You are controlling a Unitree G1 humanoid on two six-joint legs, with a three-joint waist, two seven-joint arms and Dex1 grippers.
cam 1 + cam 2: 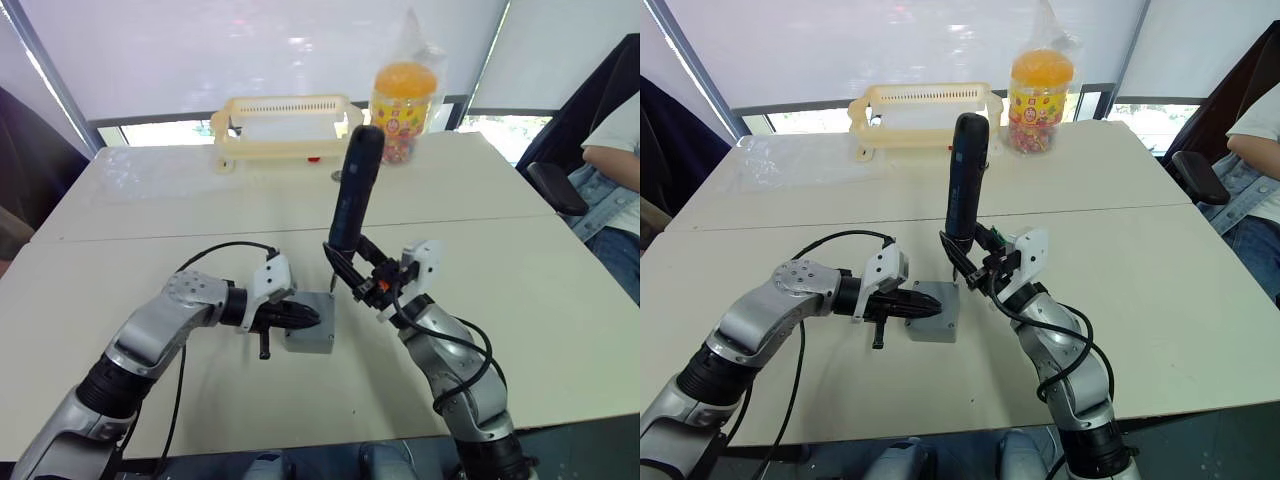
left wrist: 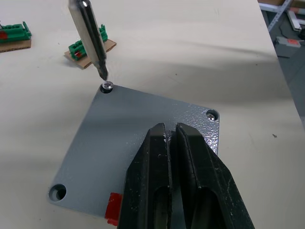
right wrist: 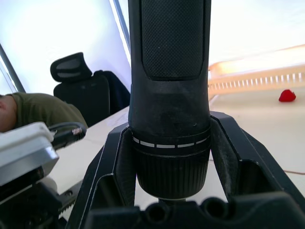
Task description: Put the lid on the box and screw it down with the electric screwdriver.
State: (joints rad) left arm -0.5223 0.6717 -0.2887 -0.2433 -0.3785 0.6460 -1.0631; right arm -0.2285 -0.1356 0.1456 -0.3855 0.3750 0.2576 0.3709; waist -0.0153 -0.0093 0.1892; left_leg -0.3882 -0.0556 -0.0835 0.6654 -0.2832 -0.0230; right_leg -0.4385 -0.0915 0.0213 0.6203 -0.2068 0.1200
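Note:
The grey box [image 1: 312, 338] sits on the table near its front edge, with the lid [image 2: 143, 121] lying flat on top and a red piece partway along one edge. My left gripper [image 2: 170, 128] is shut, its fingertips pressed down on the lid. My right gripper [image 1: 352, 272] is shut on the electric screwdriver [image 1: 355, 190], held nearly upright. The screwdriver's metal bit [image 2: 90, 33] points down onto a screw [image 2: 107, 87] in one lid corner. Another corner holds a screw [image 2: 211, 114], and a third corner hole [image 2: 58, 192] looks empty.
A pale yellow basket [image 1: 285, 125] and a jar of sweets [image 1: 403, 100] stand at the table's far side. Small green connector blocks [image 2: 86, 43] lie beyond the box. A seated person [image 1: 615, 170] and an office chair are at the right.

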